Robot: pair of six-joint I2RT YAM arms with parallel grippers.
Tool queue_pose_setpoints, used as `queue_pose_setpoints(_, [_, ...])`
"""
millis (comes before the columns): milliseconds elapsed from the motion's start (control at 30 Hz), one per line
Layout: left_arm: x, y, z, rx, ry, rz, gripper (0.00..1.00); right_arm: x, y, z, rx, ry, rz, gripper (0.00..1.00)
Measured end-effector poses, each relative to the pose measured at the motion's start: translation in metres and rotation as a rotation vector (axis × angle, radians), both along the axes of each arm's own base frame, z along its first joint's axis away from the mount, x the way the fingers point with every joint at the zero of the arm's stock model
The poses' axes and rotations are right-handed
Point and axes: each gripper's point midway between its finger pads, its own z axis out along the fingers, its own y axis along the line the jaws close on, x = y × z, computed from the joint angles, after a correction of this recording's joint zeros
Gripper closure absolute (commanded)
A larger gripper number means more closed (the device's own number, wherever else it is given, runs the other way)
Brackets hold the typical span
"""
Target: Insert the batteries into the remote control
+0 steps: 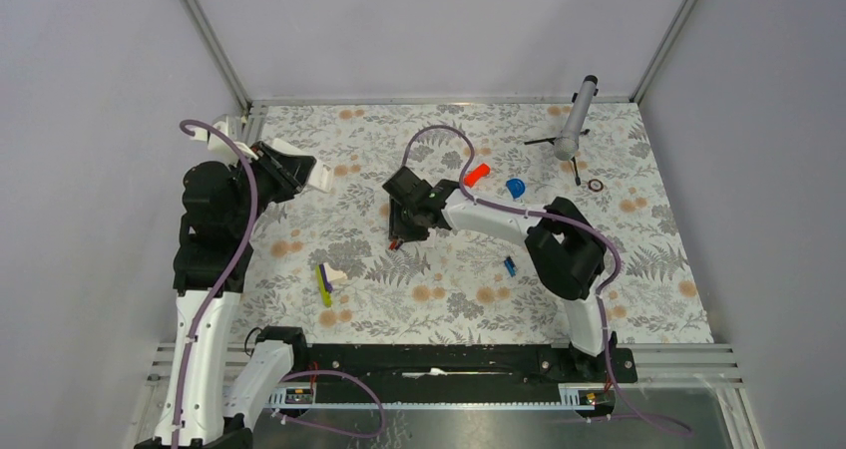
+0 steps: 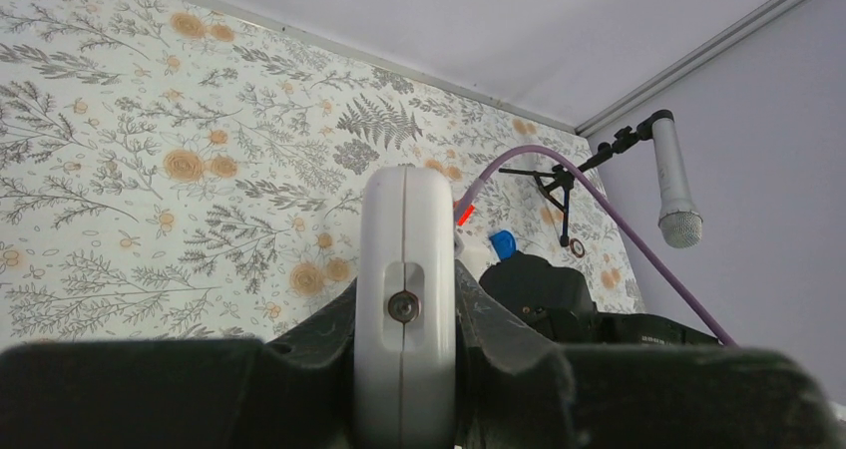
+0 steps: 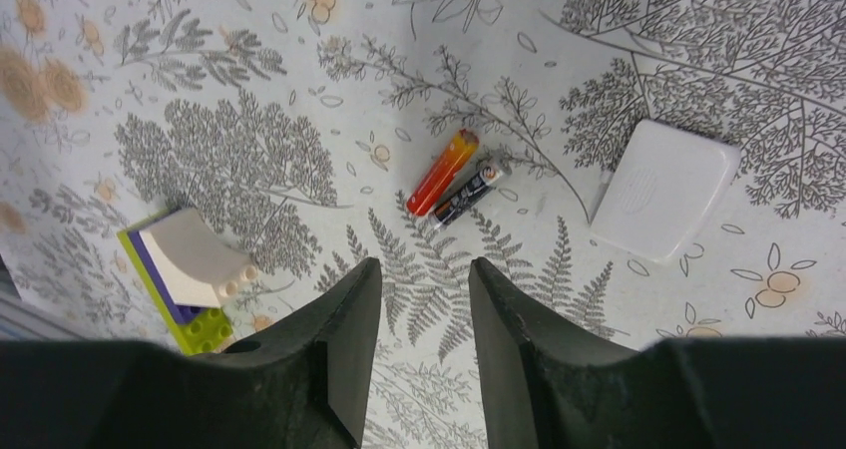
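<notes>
Jaws of the right gripper [image 3: 424, 289] stand apart with nothing between them, low over the flowery tabletop [image 3: 299, 90]. Just ahead of them, a little to the right, two small things lie close side by side: a tiny orange-red battery [image 3: 442, 173] and a tiny black battery with a silver tip [image 3: 469, 194]. Both point slantwise, up and to the right, so I think these jaws need a small turn to close across one. A tiny blue battery [image 1: 509, 265] lies behind the jaws, beside this arm. Jaws of the left gripper [image 2: 404, 314] are clamped on the light-grey remote control [image 2: 404, 220], well off to the left. The right arm is nearer the batteries.
</notes>
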Motion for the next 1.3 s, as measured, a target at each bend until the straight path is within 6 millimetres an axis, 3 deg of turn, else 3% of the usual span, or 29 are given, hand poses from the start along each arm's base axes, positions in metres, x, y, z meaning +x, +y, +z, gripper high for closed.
queue_pose_setpoints(133, [-0.004, 0.001, -0.001, 0.0, 0.0, 0.003, 1.0, 0.007, 0.005, -0.005, 0.002, -0.012, -0.027, 0.64])
queue_pose_setpoints(400, [-0.004, 0.001, -0.002, 0.0, 0.002, 0.004, 1.0, 0.013, 0.013, -0.027, -0.01, 0.016, -0.056, 0.66])
queue_pose_setpoints(533, [-0.004, 0.001, -0.002, 0.0, 0.004, 0.004, 1.0, 0.015, 0.016, -0.029, -0.01, 0.019, -0.063, 0.75])
queue_pose_setpoints(800, [-0.004, 0.001, -0.003, 0.0, 0.006, 0.004, 1.0, 0.028, 0.02, -0.027, -0.03, -0.005, -0.093, 0.72])
queue_pose_setpoints(1300, [-0.002, 0.001, -0.004, -0.001, 0.013, 0.005, 1.0, 0.024, 0.016, -0.032, -0.072, 0.034, -0.11, 0.66])
